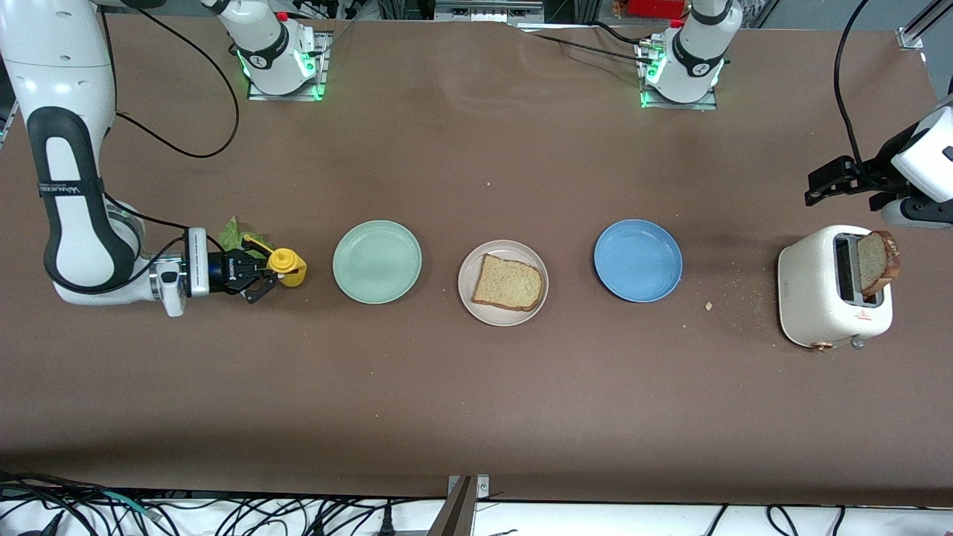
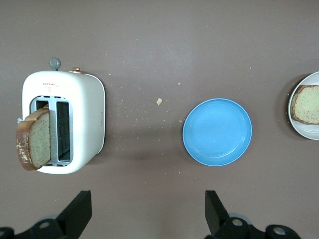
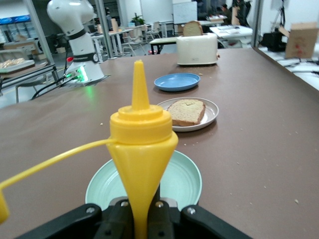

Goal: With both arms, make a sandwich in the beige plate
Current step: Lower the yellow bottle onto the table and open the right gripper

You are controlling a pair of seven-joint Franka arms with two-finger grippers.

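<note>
At the right arm's end of the table, the right gripper (image 1: 262, 277) is clenched on a yellow squeeze bottle (image 1: 287, 267), which it grips by the narrowed end so that the cap and pointed nozzle face up. In the right wrist view the bottle (image 3: 142, 149) points upward, its long axis roughly upright. A crinkled green lettuce leaf (image 1: 234, 234) shows just beside the gripper, partly hidden by it.

Next along the row lies the mint-green plate (image 1: 377, 261), then the beige plate (image 1: 503, 282) in the middle of the table, then the blue plate (image 1: 637, 260); the three sit apart from one another. On the beige plate rests one square slice of bread (image 1: 508, 282), flat, speckled brown with a darker crust, its rounded top edge turned toward the blue plate.

Toward the left arm's end stands a white toaster (image 1: 834, 287) with crumbs scattered on the table near it. A second slice of bread (image 1: 878, 261) stands on edge in one slot, tilted and sticking well out, crust dark brown.

Over the table near the toaster hangs the left gripper (image 1: 830, 182), its fingers (image 2: 77, 211) spread wide and grasping nothing.
</note>
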